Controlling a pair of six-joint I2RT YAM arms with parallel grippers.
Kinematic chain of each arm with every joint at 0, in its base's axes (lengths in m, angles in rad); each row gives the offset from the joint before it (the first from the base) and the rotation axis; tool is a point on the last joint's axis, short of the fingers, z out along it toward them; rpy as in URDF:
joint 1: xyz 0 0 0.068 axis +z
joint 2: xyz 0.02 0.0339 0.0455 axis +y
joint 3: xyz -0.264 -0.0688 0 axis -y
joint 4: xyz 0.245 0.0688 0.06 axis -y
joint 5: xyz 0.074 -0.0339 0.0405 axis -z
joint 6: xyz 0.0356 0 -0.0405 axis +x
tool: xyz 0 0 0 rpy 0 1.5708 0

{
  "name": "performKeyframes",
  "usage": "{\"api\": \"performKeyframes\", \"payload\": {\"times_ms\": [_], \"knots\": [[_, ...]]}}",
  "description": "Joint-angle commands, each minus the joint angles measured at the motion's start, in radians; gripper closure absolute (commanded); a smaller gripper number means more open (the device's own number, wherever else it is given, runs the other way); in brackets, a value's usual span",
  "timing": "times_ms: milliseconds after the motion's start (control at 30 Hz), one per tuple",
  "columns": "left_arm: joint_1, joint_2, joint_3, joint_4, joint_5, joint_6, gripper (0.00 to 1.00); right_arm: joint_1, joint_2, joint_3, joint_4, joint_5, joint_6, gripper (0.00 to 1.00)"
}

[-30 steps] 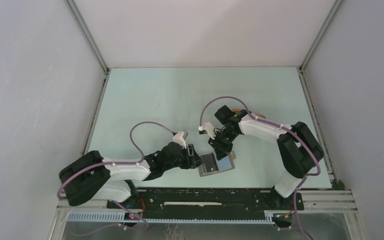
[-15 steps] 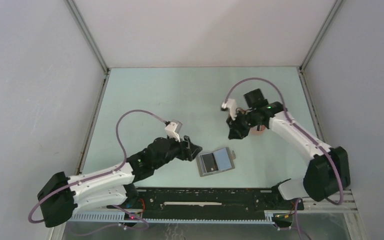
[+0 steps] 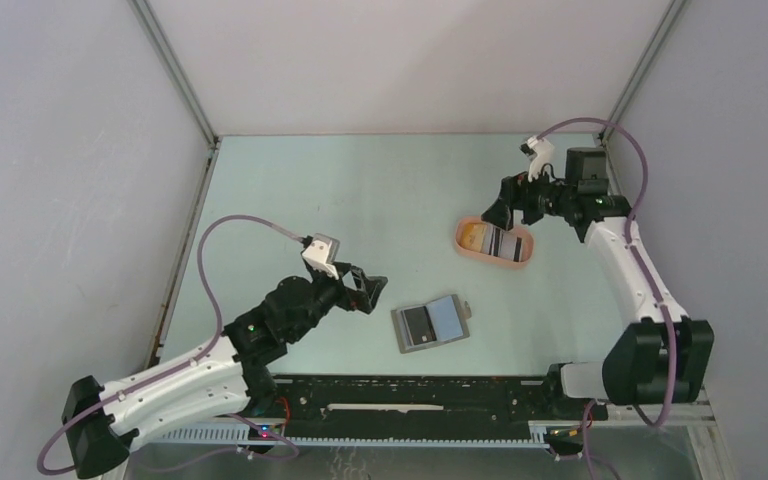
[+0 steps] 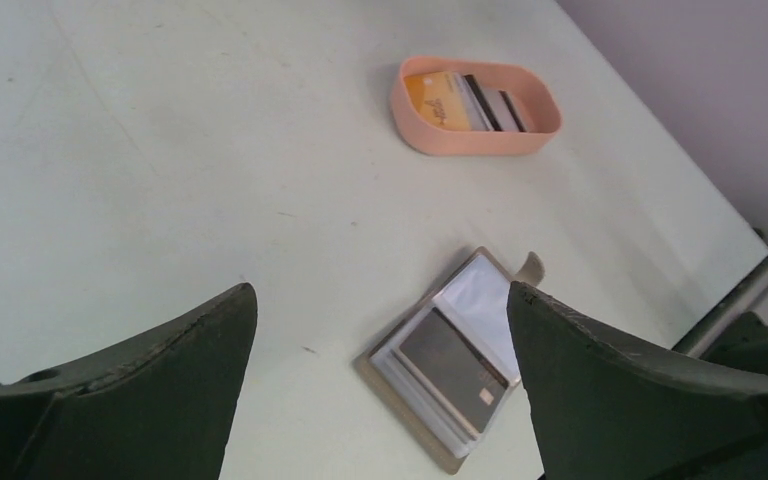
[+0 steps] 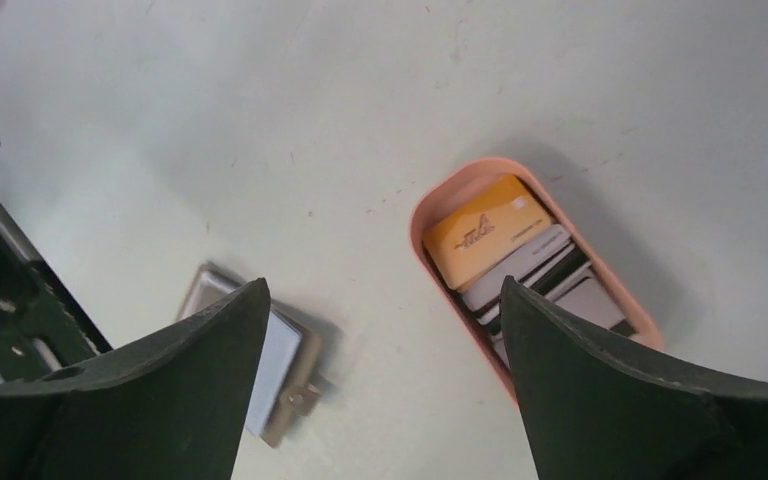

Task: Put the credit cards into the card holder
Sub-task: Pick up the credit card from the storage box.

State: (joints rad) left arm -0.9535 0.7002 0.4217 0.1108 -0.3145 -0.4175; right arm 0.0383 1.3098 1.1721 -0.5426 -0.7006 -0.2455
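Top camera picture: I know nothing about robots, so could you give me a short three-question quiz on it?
1. True or false: the card holder lies open.
2. Where is the orange card? A) in the peach tray; B) in the card holder; C) in a gripper.
3. Fill in: the left gripper and right gripper are both ____.
Key: 1 true; 2 A; 3 open.

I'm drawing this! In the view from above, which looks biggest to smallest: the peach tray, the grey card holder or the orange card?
Grey card holder and peach tray: about alike, too close to rank.
Orange card: clearly smallest, lying in the tray.
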Motion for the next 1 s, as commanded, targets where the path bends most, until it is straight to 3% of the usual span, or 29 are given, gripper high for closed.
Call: {"api": "performKeyframes", "payload": {"times_ms": [0, 133, 233, 467, 733, 967], "knots": [[0.018, 0.002, 0.154, -0.179, -0.052, 0.067, 0.00, -0.014, 0.065, -0.070, 0.133, 0.045, 0.266, 0.07], [0.021, 0.003, 0.249, -0.324, -0.051, 0.135, 0.00, -0.044, 0.131, -0.113, 0.216, 0.144, 0.437, 0.09], [0.022, 0.014, 0.288, -0.380, -0.097, 0.169, 0.00, -0.080, 0.193, -0.112, 0.247, 0.124, 0.493, 0.12], [0.022, 0.069, 0.227, -0.365, -0.128, 0.152, 0.00, -0.096, 0.315, -0.112, 0.280, 0.114, 0.540, 0.24], [0.029, 0.029, 0.158, -0.302, -0.157, 0.152, 0.00, -0.110, 0.416, -0.069, 0.257, 0.115, 0.537, 0.34], [0.036, 0.024, 0.116, -0.259, -0.138, 0.134, 0.00, -0.110, 0.459, -0.054, 0.244, 0.121, 0.532, 0.34]]}}
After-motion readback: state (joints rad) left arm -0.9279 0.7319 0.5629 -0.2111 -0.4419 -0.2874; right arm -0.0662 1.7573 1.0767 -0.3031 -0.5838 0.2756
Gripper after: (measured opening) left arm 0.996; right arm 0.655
